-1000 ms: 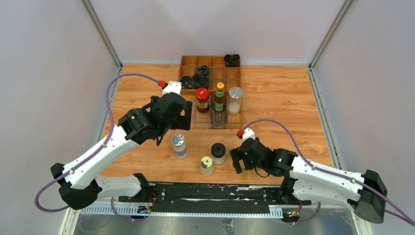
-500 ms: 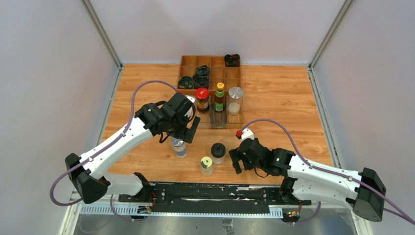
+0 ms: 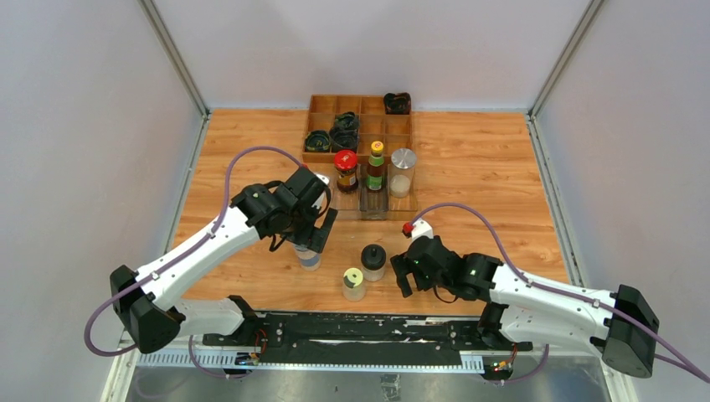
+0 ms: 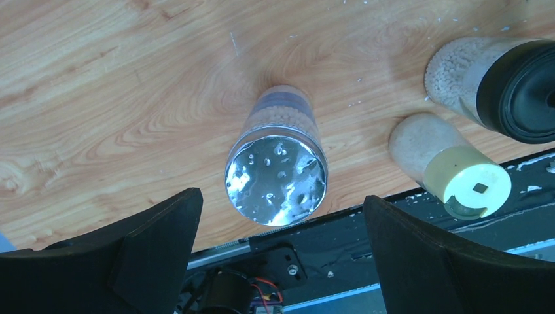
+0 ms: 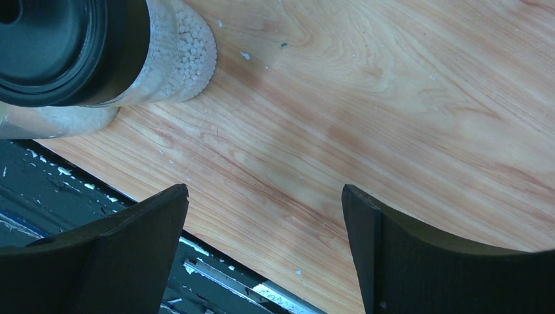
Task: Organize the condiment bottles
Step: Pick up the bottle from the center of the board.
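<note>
A silver-capped jar (image 4: 276, 180) stands upright on the wood table, and my left gripper (image 4: 280, 196) hangs open just above it, a finger on either side and neither touching. From above, that left gripper (image 3: 313, 237) hides the cap of this jar (image 3: 308, 256). Beside it stand a black domed-cap jar (image 3: 373, 261) and a pale yellow-capped jar (image 3: 353, 283). My right gripper (image 3: 403, 276) is open, low, right of the black-capped jar (image 5: 65, 46), with only bare wood between its fingers (image 5: 265, 190). A red-capped jar (image 3: 346, 170), a yellow-green-capped bottle (image 3: 376, 166) and another silver-capped jar (image 3: 403, 172) stand in the clear tray (image 3: 374, 209).
A wooden divided box (image 3: 322, 105) with dark coiled bundles (image 3: 343, 132) sits behind the tray. The black rail (image 3: 360, 328) with both arm bases runs along the table's near edge, close under both grippers. Grey walls enclose the table on three sides.
My left arm came down above the silver-capped jar, still open. The right arm hardly moved.
</note>
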Controlling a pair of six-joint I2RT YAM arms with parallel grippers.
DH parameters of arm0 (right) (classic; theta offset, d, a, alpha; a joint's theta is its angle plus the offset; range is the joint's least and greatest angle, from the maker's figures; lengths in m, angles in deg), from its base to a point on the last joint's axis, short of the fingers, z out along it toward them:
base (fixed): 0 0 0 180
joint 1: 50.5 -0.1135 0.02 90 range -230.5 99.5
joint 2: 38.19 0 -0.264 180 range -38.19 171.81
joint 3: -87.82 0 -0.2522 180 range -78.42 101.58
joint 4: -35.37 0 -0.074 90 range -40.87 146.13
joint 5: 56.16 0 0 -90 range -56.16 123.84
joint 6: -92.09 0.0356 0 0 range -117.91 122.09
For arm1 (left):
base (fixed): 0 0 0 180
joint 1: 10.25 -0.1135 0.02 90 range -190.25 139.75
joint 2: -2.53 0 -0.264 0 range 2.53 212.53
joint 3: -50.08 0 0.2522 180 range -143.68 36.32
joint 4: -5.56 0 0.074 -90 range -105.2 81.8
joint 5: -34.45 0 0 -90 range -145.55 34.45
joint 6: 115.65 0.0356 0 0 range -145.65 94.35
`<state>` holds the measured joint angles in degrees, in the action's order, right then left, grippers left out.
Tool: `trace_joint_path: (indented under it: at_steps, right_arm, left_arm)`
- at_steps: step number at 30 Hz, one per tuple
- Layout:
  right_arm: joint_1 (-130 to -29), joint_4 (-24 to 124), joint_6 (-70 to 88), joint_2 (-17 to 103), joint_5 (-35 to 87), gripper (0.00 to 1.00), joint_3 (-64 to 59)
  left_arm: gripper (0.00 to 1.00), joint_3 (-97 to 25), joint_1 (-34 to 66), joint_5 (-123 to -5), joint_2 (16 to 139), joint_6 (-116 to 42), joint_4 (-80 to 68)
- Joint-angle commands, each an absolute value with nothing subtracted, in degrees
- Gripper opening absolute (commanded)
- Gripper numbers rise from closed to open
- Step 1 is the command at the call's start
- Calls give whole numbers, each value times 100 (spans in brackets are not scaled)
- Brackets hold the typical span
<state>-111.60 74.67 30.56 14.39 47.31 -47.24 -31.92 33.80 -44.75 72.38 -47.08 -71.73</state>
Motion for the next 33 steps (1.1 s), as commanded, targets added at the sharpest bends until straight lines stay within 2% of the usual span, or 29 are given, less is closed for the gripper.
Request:
trace_joint_path:
  at_steps: [1, 7, 16, 33]
  right_arm:
    - [-11238, 7471, 2978, 1504, 4800, 93, -4675]
    - [-11238, 7471, 2991, 1528, 4808, 93, -4685]
    - [-11242, 7462, 3006, 1533, 4825, 93, -4730]
    - [-11238, 7447, 3065, 1412, 4826, 93, -4857]
  left_arm:
    - [100, -3028, 3328, -4579, 7219, -4643, -7051]
    - [99, -2895, 3293, -4572, 7222, -4649, -6930]
    - [88, -2894, 3230, -4550, 7259, -4665, -6850]
    - [77, -2741, 3199, -4528, 7295, -4740, -6719]
